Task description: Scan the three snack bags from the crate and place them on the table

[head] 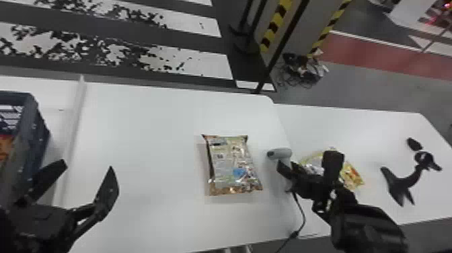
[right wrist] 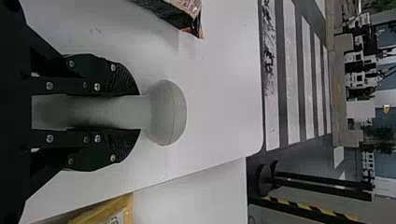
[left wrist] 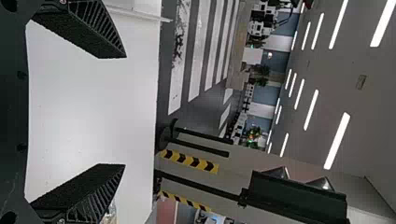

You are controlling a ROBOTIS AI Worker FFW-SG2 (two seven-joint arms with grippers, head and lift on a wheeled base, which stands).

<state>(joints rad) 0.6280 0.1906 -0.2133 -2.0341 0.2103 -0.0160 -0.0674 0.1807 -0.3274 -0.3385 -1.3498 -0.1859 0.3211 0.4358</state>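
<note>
Using the snack bag (head: 232, 165) on the surface (head: 144, 128) as landmark: long axis running away from robot, printed face up. Right pincer (right wrist: 139, 112) nearer, just right of bag, clamped on scanner (head: 280, 153); scanner nose toward bag. Left pincer (head: 88, 165) spread, well left of it, empty. Crate (head: 35, 134) farther left; yellow bag (head: 353, 178) right, beyond scanner. Head view gives bag's full face; right wrist view, the finger-to-handle grip. Scan likely next.
</note>
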